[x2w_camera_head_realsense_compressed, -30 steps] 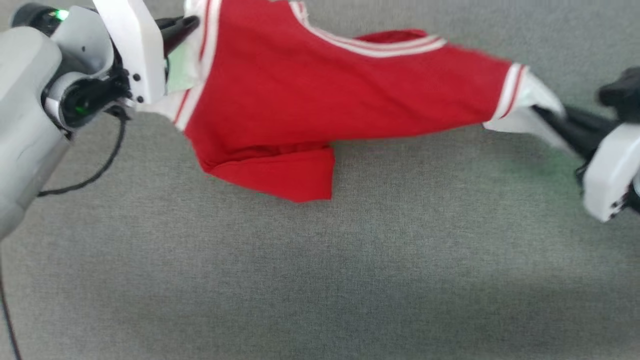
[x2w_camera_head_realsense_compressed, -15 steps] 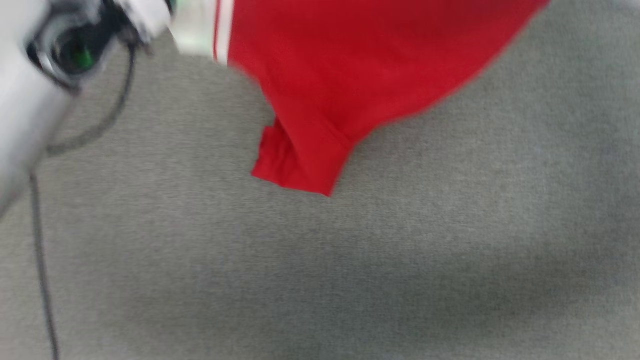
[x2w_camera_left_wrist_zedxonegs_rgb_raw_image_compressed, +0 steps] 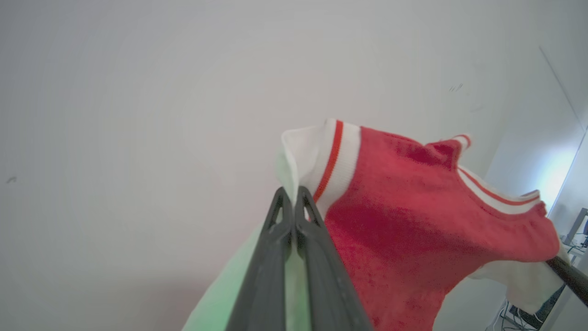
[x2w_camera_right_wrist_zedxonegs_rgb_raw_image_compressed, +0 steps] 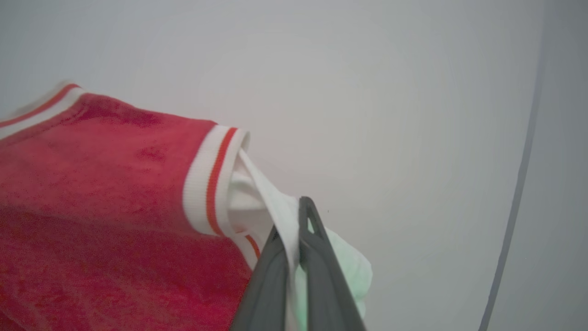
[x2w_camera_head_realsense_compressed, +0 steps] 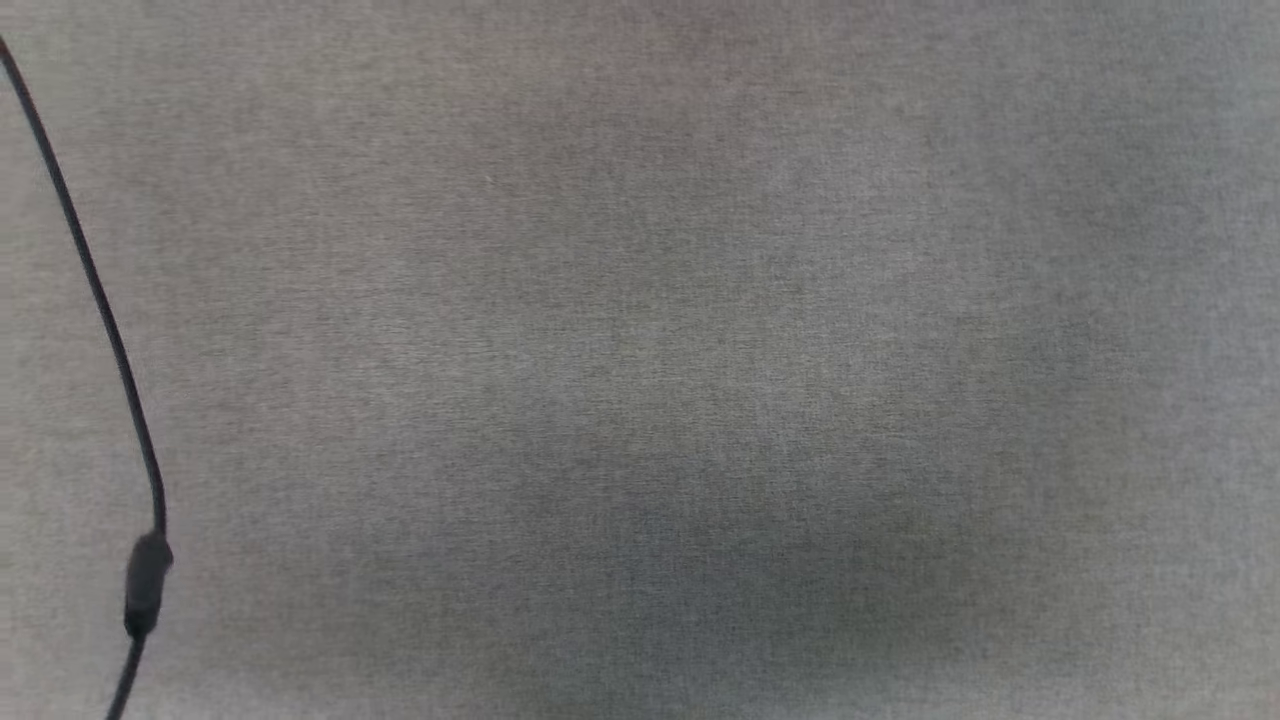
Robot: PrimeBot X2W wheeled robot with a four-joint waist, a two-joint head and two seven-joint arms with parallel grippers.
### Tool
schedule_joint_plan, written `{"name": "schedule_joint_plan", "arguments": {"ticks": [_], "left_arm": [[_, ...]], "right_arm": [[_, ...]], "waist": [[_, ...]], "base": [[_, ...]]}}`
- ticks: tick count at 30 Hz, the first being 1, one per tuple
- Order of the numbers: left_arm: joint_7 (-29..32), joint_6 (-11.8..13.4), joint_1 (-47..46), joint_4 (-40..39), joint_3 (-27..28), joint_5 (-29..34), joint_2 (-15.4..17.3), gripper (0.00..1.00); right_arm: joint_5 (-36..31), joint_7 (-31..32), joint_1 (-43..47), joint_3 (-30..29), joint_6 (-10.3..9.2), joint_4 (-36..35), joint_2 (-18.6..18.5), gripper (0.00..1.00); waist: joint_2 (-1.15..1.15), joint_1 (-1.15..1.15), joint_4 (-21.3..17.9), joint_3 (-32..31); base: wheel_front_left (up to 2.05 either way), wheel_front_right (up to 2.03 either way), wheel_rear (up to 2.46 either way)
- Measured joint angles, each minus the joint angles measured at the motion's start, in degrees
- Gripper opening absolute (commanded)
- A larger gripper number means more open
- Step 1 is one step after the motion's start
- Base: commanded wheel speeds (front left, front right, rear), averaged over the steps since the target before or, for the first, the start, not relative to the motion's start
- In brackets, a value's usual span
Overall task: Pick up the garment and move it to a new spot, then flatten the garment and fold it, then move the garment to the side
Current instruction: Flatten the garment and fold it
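"Two grippers, both clamped tight. Up close, the left gripper [x2w_camera_left_wrist_zedxonegs_rgb_raw_image_compressed: 292, 193] has its dark fingers pressed together on the edge of a white sleeve [x2w_camera_left_wrist_zedxonegs_rgb_raw_image_compressed: 298, 156], no gap between them."

"Same on the other side: the right gripper [x2w_camera_right_wrist_zedxonegs_rgb_raw_image_compressed: 294, 216] is closed on the far sleeve [x2w_camera_right_wrist_zedxonegs_rgb_raw_image_compressed: 271, 207], with white cloth squeezed between its tips."

"Beyond the fingers, the shirt [x2w_camera_left_wrist_zedxonegs_rgb_raw_image_compressed: 413, 207] hangs in the air, its red body stretched between the two pinches with the striped trim on top. From the left wrist you can see it run across to the right gripper's dark finger at the far end."

"Both arms look raised and spread, fingers pointing out at a pale wall [x2w_camera_left_wrist_zedxonegs_rgb_raw_image_compressed: 138, 115]. The head camera looks down on the grey cloth surface [x2w_camera_head_realsense_compressed: 640, 360], with a black cable [x2w_camera_head_realsense_compressed: 100, 310] along its left edge."

"I'd call this the carry to the new spot. Hold the spread even so the shirt doesn't sag or twist, and bring both arms down together."

"Those are thin pinches, too. A jerk could pull a sleeve free."
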Motion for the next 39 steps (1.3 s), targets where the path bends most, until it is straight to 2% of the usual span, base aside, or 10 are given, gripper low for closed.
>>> {"name": "schedule_joint_plan", "arguments": {"ticks": [1,4,5,6,10,16,22,29,39], "left_arm": [[0.68,-0.15,1.03,-0.49,-0.81,0.09,-0.15,0.00],[2.88,-0.15,8.25,-8.47,-2.08,-2.61,0.60,0.00],[2.88,-0.15,8.25,-8.47,-2.08,-2.61,0.60,0.00],[4.10,-0.16,14.74,-15.23,-2.69,-5.84,2.37,0.00],[4.30,-0.23,28.45,-26.10,-5.00,-8.95,7.57,0.00],[1.83,-0.23,44.84,-40.17,-8.16,-11.04,12.76,0.00],[0.38,-0.23,57.02,-48.67,-12.87,-9.10,18.06,0.00],[-0.90,-0.23,68.12,-51.28,-16.28,-4.78,21.93,0.00],[-0.98,-0.23,82.12,-55.32,-12.32,0.93,25.08,0.00]], "right_arm": [[-0.01,0.03,0.15,1.36,0.00,0.90,-0.11,0.00],[2.60,1.14,3.70,5.38,0.00,1.62,-0.69,0.00],[2.60,1.14,3.70,5.38,0.00,1.62,-0.69,0.00],[4.57,2.11,8.58,9.48,0.00,0.53,-2.20,0.00],[10.46,3.64,19.46,15.67,0.00,-3.92,-6.23,0.00],[19.12,5.99,36.44,19.50,0.00,-13.80,-13.84,0.00],[25.24,9.43,53.65,19.04,0.00,-23.95,-20.31,0.00],[28.29,14.24,70.85,15.37,0.00,-33.44,-24.58,0.00],[27.99,21.47,92.45,5.70,0.00,-44.68,-26.39,0.00]], "waist": [[0.00,0.00,0.26,-0.27],[0.00,0.00,1.02,-1.02],[0.00,0.00,1.02,-1.02],[0.00,0.00,1.46,-1.44],[0.00,0.00,2.15,-2.37],[0.00,0.00,3.21,-4.03],[0.00,0.00,3.88,-6.64],[0.00,0.00,3.83,-9.43],[0.00,0.00,4.20,-10.79]], "base": [[0.00,0.00,0.00],[0.00,0.00,0.00],[0.00,0.00,0.00],[0.00,0.00,0.00],[0.00,0.00,0.00],[0.00,0.00,0.00],[0.00,0.00,0.00],[0.00,0.00,0.00],[0.00,0.00,0.00]]}}
